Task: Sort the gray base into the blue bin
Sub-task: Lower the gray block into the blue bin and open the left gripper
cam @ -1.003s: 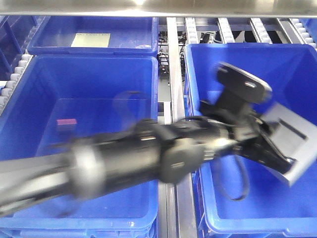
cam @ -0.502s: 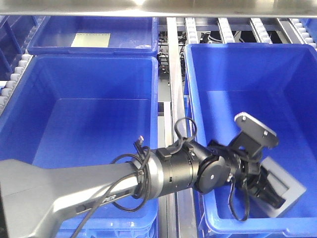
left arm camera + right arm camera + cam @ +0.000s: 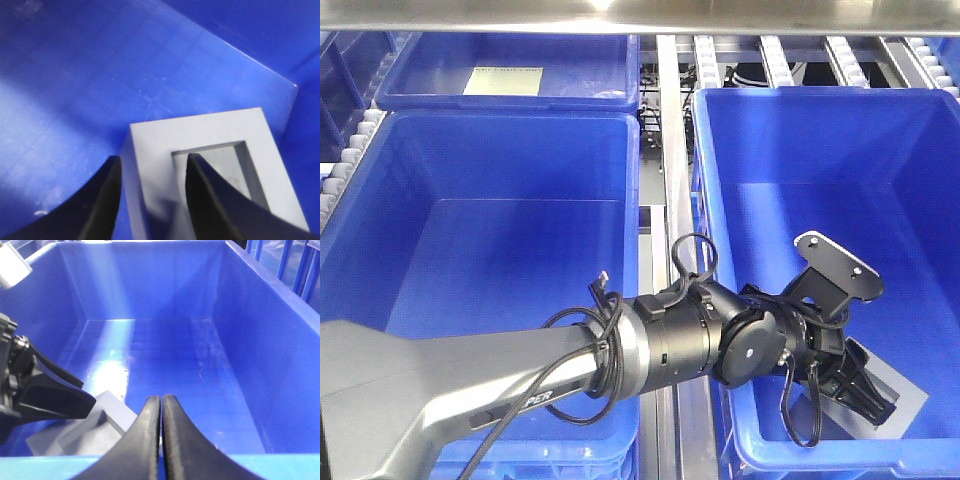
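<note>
The gray base [image 3: 908, 402] lies flat on the floor of the blue bin [image 3: 800, 92] at the right, in its near left part. My left gripper [image 3: 865, 393] reaches down into this bin over the base. In the left wrist view the jaws [image 3: 152, 159] stand slightly apart and straddle one wall of the gray base [image 3: 200, 130], one finger outside and one in the square recess. My right gripper [image 3: 161, 405] is shut and empty, above the bin's near rim. The base [image 3: 107, 415] and a left finger [image 3: 55, 400] show to its left.
A second large blue bin [image 3: 510, 118] stands at the left under my left arm. A shallower blue bin with a pale yellowish sheet [image 3: 505, 80] sits behind it. A metal rail [image 3: 668, 150] runs between the bins, with roller tracks at the back right.
My left gripper has brought the gray base down from mid-air into the right bin. The base went from tilted to lying flat on the floor, and the jaws now stand loose around its wall.
</note>
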Robot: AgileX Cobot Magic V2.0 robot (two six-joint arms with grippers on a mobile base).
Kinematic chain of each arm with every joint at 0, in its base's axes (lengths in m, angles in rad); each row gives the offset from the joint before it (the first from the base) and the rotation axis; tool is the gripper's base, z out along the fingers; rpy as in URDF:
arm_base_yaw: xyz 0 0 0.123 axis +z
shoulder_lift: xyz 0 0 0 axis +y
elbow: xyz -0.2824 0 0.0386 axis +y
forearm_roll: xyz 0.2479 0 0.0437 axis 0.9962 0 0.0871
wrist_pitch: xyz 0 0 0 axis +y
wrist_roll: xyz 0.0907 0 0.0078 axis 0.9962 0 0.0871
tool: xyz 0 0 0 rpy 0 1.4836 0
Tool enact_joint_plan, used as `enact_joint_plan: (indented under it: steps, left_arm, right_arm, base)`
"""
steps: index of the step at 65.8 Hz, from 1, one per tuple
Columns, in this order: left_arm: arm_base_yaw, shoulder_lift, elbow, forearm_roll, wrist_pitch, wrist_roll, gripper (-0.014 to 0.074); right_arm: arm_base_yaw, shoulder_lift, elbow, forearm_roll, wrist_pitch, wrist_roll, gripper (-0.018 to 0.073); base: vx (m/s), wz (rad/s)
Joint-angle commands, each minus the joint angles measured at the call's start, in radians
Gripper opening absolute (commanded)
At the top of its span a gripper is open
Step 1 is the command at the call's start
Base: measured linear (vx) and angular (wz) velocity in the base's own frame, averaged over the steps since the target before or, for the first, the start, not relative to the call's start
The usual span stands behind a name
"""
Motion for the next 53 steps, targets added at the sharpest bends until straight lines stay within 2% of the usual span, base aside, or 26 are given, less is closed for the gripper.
enact_joint_plan:
  steps: [1,4,7,15,23,36,53]
  left_arm:
    - [-0.005,-0.104,-0.034,-0.008,-0.051,0.0,0.0323]
    - [-0.005,-0.119,-0.034,-0.008,-0.048,0.0,0.0292]
    - [-0.005,-0.138,-0.034,-0.008,-0.045,0.0,0.0225]
    - [-0.005,-0.184,-0.034,-0.006,-0.04,0.01,-0.0009]
    - [-0.005,-0.23,-0.034,-0.004,-0.014,0.027,-0.0007]
    - [-0.005,-0.323,-0.006,-0.002,0.093,0.106,-0.0006]
    - [-0.005,-0.559,0.29,-0.002,0.003,0.113,-0.0006]
  right_arm:
    - [-0.003,0.018,0.002,-0.008,-0.056,-0.011,-0.0005]
    - [-0.003,0.018,0.002,-0.008,-0.056,-0.011,-0.0005]
    - [-0.003,0.018,0.002,-0.008,-0.056,-0.011,-0.0005]
    - [-0.003,0.018,0.002,-0.008,-0.056,-0.011,-0.0005]
    - [-0.003,0.018,0.002,-0.008,-0.056,-0.011,-0.0005]
    - [-0.003,0.018,0.002,-0.008,-0.056,-0.011,-0.0005]
    - [-0.003,0.018,0.002,-0.008,-0.056,-0.011,-0.0005]
  base:
    - [0.0,0.0]
    - [0.0,0.0]
    - [0.0,0.0]
    - [0.0,0.0]
    - [0.0,0.0]
    - [0.0,0.0]
    - [0.0,0.0]
